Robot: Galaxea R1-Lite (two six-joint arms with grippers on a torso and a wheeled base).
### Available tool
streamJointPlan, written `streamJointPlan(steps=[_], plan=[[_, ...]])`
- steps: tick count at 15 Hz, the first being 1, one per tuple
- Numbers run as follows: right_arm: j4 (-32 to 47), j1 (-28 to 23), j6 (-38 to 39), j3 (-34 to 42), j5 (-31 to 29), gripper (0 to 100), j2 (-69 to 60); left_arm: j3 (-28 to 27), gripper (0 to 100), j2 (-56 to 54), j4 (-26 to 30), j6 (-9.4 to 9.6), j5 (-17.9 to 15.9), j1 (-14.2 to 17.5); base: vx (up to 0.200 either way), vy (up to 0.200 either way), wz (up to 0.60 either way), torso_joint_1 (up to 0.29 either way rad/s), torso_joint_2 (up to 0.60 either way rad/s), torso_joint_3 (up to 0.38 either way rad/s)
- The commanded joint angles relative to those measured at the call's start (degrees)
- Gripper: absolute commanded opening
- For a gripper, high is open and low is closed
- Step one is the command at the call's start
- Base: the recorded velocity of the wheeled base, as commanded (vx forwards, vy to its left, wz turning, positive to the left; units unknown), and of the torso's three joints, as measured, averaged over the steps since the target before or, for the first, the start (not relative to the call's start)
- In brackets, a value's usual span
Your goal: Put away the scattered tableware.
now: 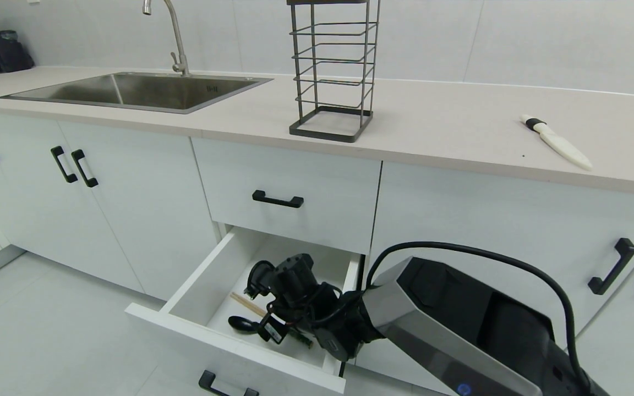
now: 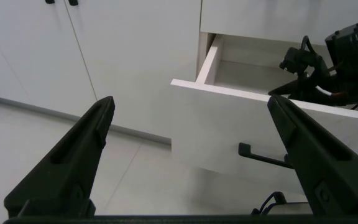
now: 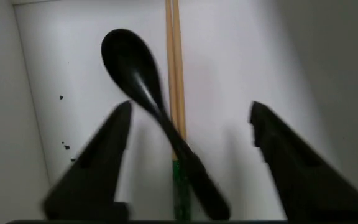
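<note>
Left wrist view: we see the left gripper point(image 2: 191, 106) spread, empty, facing the open drawer point(image 2: 216, 124). Inside it, the black spoon point(image 3: 143, 81) crosses the chopsticks point(image 3: 173, 62); the right gripper point(image 3: 188, 124) hangs over them, fingers apart. A white knife point(image 1: 556, 142) lies on the counter point(image 1: 449, 126), far right.

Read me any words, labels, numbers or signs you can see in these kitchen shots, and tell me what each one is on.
No text here can be read.
Small dark mark on the sink inner wall: too small to read.
Pale tag on the right arm's wrist, over the open drawer: too small and blurred to read.
</note>
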Motion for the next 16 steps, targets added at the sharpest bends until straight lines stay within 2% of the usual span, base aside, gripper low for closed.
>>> streamJointPlan(steps=[1, 4, 7, 8, 10, 11, 14, 16], plan=[[-0.6, 0.0, 0.0, -0.3, 0.1, 100, -0.3, 0.0, 100, 0.1, 0.0, 0.0, 0.0, 0.0, 0.0, 0.0, 0.0, 0.0, 0.0, 0.0], [-0.6, 0.4, -0.2, 1.5, 0.2, 100, -8.3, 0.0, 100, 0.1, 0.0, 0.0, 0.0, 0.0, 0.0, 0.0, 0.0, 0.0, 0.0, 0.0], [-2.6, 2.0, -0.1, 10.4, 0.2, 100, -20.6, 0.0, 100, 0.1, 0.0, 0.0, 0.0, 0.0, 0.0, 0.0, 0.0, 0.0, 0.0, 0.0], [-8.9, 2.9, 0.1, 19.1, 0.2, 100, -28.0, 0.0, 100, 0.1, 0.0, 0.0, 0.0, 0.0, 0.0, 0.0, 0.0, 0.0, 0.0, 0.0], [-21.0, 3.7, 1.2, 32.7, 0.4, 100, -34.4, 0.0, 100, 0.1, 0.0, 0.0, 0.0, 0.0, 0.0, 0.0, 0.0, 0.0, 0.0, 0.0], [-23.8, 3.7, 1.3, 37.1, 0.5, 100, -36.9, 0.0, 100, 0.1, 0.0, 0.0, 0.0, 0.0, 0.0, 0.0, 0.0, 0.0, 0.0, 0.0], [-24.5, 3.5, 1.6, 41.7, 0.4, 100, -44.7, 0.0, 100, 0.1, 0.0, 0.0, 0.0, 0.0, 0.0, 0.0, 0.0, 0.0, 0.0, 0.0], [-25.2, 2.9, 1.6, 50.6, 0.4, 100, -51.8, 0.0, 100, 0.1, 0.0, 0.0, 0.0, 0.0, 0.0, 0.0, 0.0, 0.0, 0.0, 0.0]])
